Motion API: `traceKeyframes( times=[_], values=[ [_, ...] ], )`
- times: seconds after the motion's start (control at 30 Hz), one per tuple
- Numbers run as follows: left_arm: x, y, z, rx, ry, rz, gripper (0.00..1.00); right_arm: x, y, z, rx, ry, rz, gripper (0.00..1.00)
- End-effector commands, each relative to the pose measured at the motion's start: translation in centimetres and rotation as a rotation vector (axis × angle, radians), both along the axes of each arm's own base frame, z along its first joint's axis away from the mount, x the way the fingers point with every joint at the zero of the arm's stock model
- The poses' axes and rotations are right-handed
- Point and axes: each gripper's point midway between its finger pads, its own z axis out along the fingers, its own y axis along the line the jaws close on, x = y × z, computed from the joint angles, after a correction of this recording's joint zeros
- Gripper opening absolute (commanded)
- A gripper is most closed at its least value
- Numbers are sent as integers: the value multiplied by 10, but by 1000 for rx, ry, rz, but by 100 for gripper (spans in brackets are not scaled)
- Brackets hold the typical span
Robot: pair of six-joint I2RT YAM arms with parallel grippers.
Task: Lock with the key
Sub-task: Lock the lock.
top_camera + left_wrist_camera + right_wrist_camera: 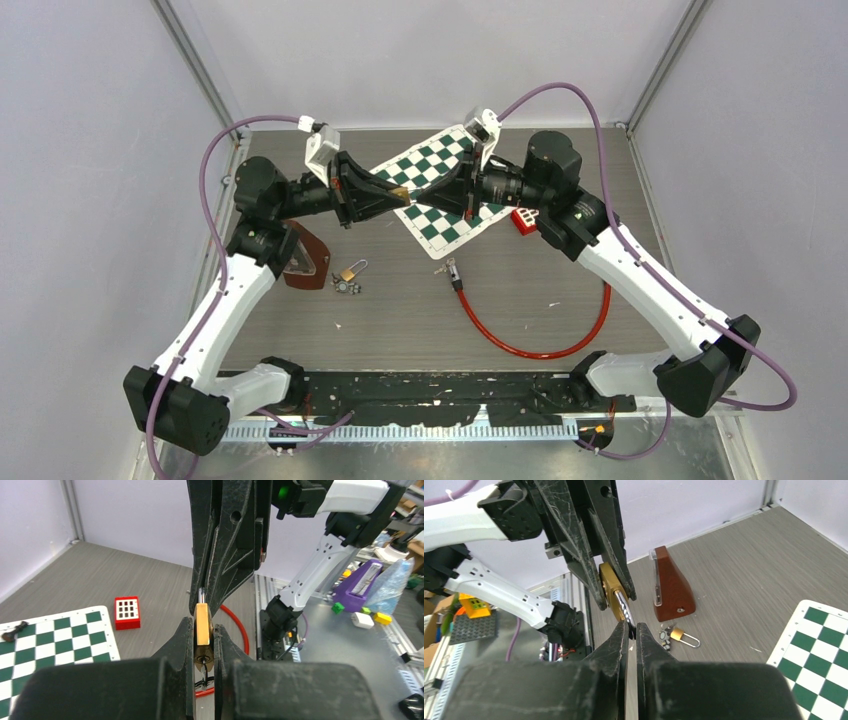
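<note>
A brass padlock (202, 622) is clamped by its body between my left gripper's (204, 630) shut fingers, in the air above the chessboard. A key (204, 672) with a dark ring sits in its keyhole, facing the left wrist camera. My right gripper (630, 626) faces it tip to tip and is shut on the padlock's silver shackle (623, 607). In the top view the left gripper (400, 197) and right gripper (428, 200) meet at the padlock (399, 190).
A second small brass padlock (352, 271) with keys (346, 288) lies on the table by a brown wedge-shaped case (305, 262). A chessboard (440, 228), a red block (525, 220) and a red cable lock (530, 350) lie further right.
</note>
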Motion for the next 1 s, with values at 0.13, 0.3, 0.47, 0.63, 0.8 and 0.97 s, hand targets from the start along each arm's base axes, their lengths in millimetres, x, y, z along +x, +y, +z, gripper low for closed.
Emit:
traceKeyframes(
  times=[0.13, 0.3, 0.47, 0.63, 0.8, 0.97],
  values=[
    [-20, -15, 17, -73, -168, -58, 0, -42, 27, 29, 79, 2, 201, 5],
    [-8, -17, 18, -46, -123, -23, 0, -56, 26, 21, 40, -114, 189, 5],
    [-2, -21, 10, -19, -88, -16, 0, -68, 36, 3, -49, -228, 246, 5],
    [0, -26, 6, -15, -68, -26, 0, -79, 43, -8, -107, -289, 300, 5],
    [-6, -36, 4, -8, -57, -72, 0, -83, 54, -21, -178, -300, 325, 5],
    [-8, -41, -2, -5, -50, -81, 0, -84, 61, -30, -213, -304, 332, 5]
  ],
)
